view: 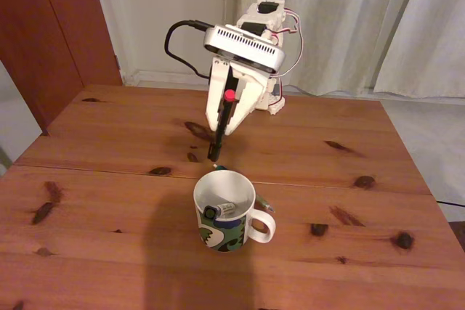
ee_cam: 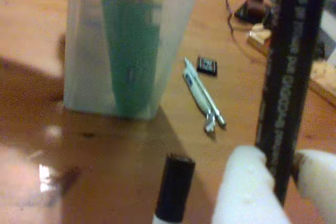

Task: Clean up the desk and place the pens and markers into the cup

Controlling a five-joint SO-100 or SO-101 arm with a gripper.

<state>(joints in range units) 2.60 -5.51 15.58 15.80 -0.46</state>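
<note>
At the centre of the fixed view, the gripper (view: 220,125) is clamped on the upright black pen (view: 221,127), above the desk (view: 94,201) just behind the cup (view: 225,212) at lower centre.

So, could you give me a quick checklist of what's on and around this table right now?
Surface: wooden table, dark knots, glossy.
Job's things: cup upright, a white marker apparently inside; green pen lying beside the cup; black pen held upright behind it.
Clutter: small dark square thing on the table.
Grippers: gripper shut on the black pen.
Cables: black cable looping off the arm.
Surroundings: pale curtains, brown door.
</note>
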